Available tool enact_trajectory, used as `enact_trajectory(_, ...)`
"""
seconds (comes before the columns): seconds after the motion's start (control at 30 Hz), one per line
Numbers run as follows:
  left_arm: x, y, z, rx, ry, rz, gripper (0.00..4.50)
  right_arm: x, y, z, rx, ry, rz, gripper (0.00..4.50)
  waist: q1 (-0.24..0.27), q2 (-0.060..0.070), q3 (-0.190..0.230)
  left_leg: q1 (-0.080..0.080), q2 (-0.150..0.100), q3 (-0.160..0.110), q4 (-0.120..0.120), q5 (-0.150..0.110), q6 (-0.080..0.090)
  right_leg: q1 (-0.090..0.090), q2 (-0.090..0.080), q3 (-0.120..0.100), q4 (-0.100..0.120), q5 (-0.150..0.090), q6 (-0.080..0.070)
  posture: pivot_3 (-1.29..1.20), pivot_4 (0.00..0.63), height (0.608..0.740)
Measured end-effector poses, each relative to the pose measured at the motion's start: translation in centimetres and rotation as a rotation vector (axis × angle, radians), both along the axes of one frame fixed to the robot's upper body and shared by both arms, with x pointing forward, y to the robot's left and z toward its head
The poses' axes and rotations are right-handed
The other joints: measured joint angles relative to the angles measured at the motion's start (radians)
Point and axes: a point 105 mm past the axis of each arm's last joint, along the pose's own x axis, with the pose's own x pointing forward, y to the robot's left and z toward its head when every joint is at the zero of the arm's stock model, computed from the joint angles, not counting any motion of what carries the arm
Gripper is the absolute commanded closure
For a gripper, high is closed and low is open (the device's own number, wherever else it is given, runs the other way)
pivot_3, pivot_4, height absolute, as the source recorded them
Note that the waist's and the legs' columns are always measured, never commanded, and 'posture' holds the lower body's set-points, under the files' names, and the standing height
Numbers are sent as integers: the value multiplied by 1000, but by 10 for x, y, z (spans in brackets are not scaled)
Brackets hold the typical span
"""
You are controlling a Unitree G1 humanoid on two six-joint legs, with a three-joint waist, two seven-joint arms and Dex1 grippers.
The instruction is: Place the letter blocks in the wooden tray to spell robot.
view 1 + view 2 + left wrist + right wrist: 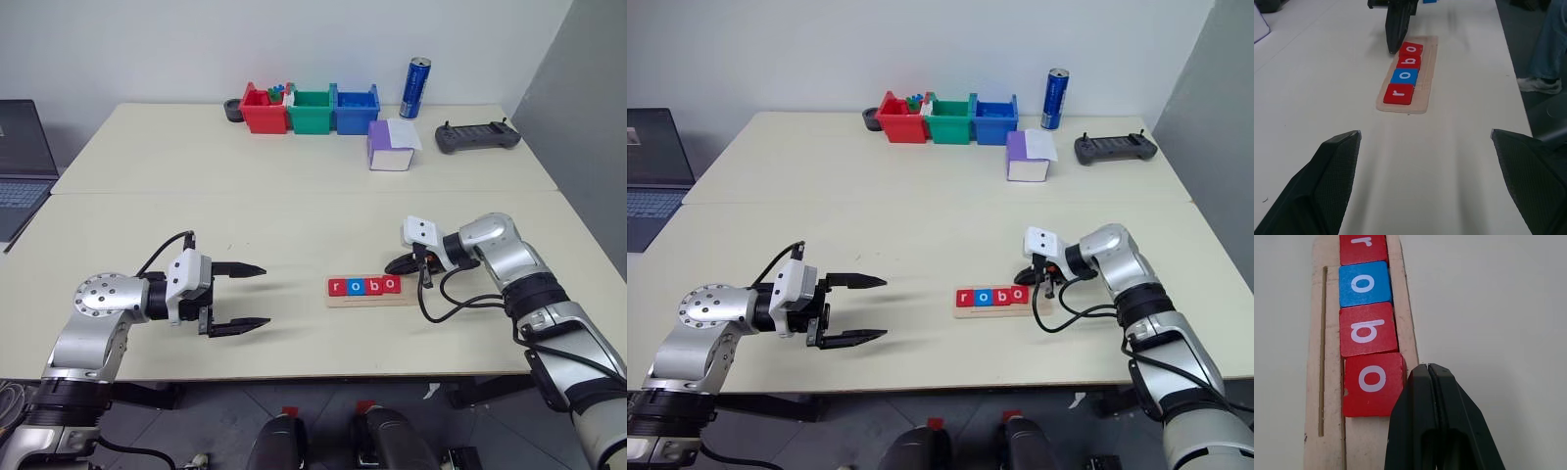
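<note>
tiles first: four small flat square letter blocks [1369, 330] sit in a row on the long pale wooden tray [370, 298] near the middle of the cream tabletop [294, 166], reading r, o, b, o — red, blue, red, red. the last red o block [1372, 383] is turned a little out of line with the b above it in the right wrist view, and bare wood is left past it for one more tile. i see no t tile anywhere.

my right fingers [1428, 377] are pressed fully together, holding nothing, with the tip just beside the corner of that last o at the tray's edge. i judge the step in hand to be nudging this tile square. to do it well i'd push slow and flat along the tile's side, keeping the tip low enough to catch the edge but not riding onto the tray lip, and stop as soon as it lines up, so the whole row doesn't slide.

my left fingers [235, 297] stand wide open and empty, hovering well apart from the tray, pointing toward it.
</note>
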Motion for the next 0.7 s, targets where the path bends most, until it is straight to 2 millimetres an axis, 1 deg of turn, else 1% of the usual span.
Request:
enact_trajectory(0.23,0,1,0,1,0,1,0,-5,0,-3,5,12,-2,4460,-1,0,0,0,0,0,0,0,0,0,0,0,0,0,0,0,150,740)
enact_trajectory(0.57,0,1,0,2,-1,0,0,-2,1,1,12,-15,-22,4460,0,0,0,0,0,0,0,0,0,0,0,0,0,0,0,0,150,740)
enact_trajectory(0.7,0,1,0,2,-1,1,0,-4,0,9,7,-30,-10,4460,0,0,0,0,0,0,0,0,0,0,0,0,0,0,0,0,150,740)
